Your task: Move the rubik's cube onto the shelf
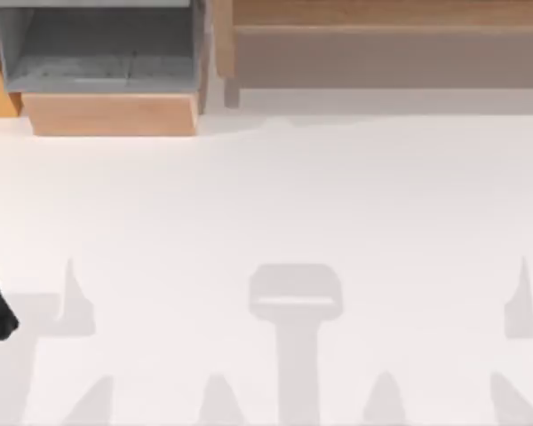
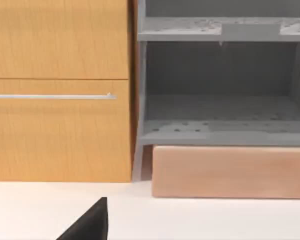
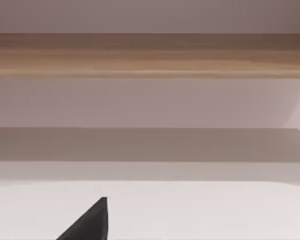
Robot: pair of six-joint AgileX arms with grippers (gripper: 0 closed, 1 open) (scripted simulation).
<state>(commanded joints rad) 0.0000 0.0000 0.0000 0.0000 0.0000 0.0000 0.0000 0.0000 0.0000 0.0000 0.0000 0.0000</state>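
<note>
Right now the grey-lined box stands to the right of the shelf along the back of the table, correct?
Not quite. The grey-lined box stands to the left of the shelf, not to its right. Both do sit along the back of the table. The top view shows this.

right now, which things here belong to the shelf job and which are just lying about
For the job: shelf, far right of the table; left hand and right hand, both low over the table.
Lying about: grey-lined wooden box, far left; wooden cabinet with a silver handle beside it.
</note>
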